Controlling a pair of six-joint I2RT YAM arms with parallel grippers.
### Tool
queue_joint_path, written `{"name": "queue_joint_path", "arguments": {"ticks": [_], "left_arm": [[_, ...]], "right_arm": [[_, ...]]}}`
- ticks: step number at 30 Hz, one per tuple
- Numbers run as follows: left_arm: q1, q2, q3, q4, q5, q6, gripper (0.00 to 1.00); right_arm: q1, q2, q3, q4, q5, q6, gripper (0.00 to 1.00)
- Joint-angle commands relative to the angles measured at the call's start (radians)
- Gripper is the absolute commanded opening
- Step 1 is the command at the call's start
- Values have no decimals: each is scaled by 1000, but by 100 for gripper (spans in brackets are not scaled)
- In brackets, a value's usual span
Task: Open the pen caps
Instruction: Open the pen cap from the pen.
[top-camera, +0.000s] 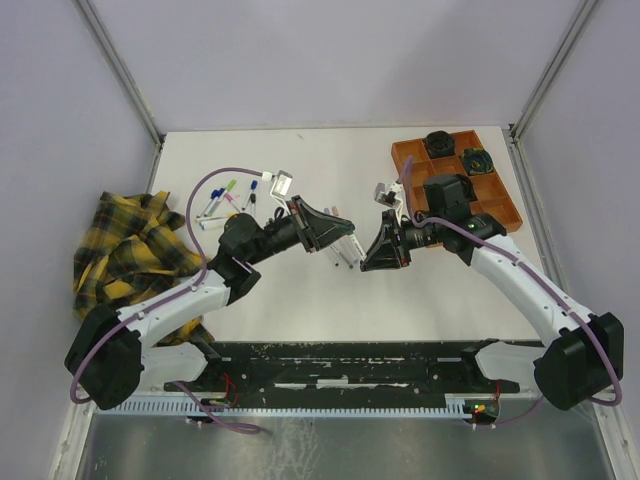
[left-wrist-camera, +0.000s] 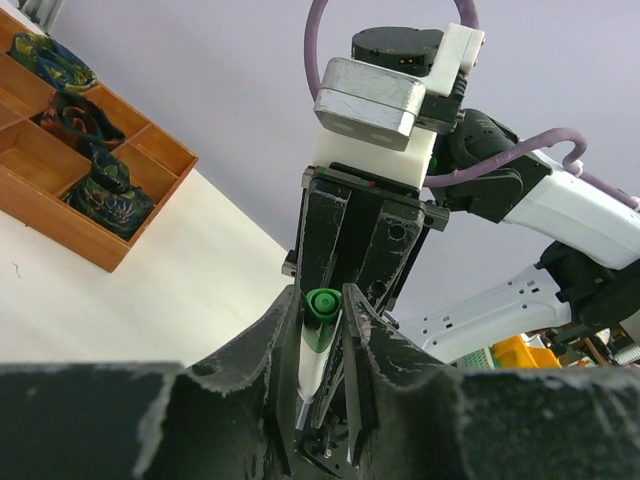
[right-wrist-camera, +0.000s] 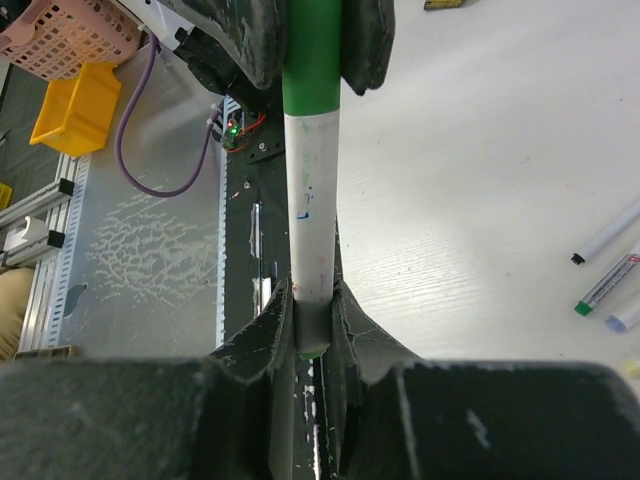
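Observation:
Both grippers meet over the middle of the table on one pen (top-camera: 347, 252). In the right wrist view my right gripper (right-wrist-camera: 312, 300) is shut on the tail of its white barrel (right-wrist-camera: 310, 200). The left gripper's pads (right-wrist-camera: 365, 45) clamp the green cap (right-wrist-camera: 312, 70) at the far end. In the left wrist view my left gripper (left-wrist-camera: 322, 325) is shut on the pen, the green end (left-wrist-camera: 322, 304) showing between its fingertips, with the right gripper (left-wrist-camera: 350, 240) just beyond. Other capped pens (top-camera: 228, 195) lie at the back left.
A yellow plaid cloth (top-camera: 130, 250) lies at the left edge. An orange compartment tray (top-camera: 502, 205) with dark round objects stands at the back right, also in the left wrist view (left-wrist-camera: 110, 255). Loose pens (right-wrist-camera: 605, 285) lie on the table left of the right gripper.

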Motion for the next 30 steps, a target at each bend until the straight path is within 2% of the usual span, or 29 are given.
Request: {"name": "queue_joint_path", "arguments": {"ticks": [1,4,5,7,11,13,15,18,25,27,30], "left_arm": [[-1,15,34,55,40,-28,26],[-1,18,34,52,37,-28,5],[-1,18,34,46,33,-28,3],[-1,14,33,41,26,-25,3],[-1,8,17,45,6,-19,3],[-1,6,-5,79,-2,-34,3],[-4,3,-31,120,-13,-49,3],[-14,-6,-58,155,-37,-51,3],[-27,-10,-72,174,-78,-38,3],[-26,-11,-75,179,-94,-35,3],[-25,-18,-64,177,-132,-20,3]], "right_arm": [[8,6,41,42,-40,8,0],[8,8,40,44,-40,11,0],[8,7,40,46,-41,13,0],[8,4,37,57,-38,26,7],[8,-11,-6,198,-44,162,38],[7,-21,-36,297,-47,247,45],[6,-32,-66,389,-41,326,47],[7,-39,-104,496,-22,412,46],[14,-35,-131,554,7,462,42],[21,-30,-133,556,8,456,34],[32,-15,-128,547,3,437,13]]}}
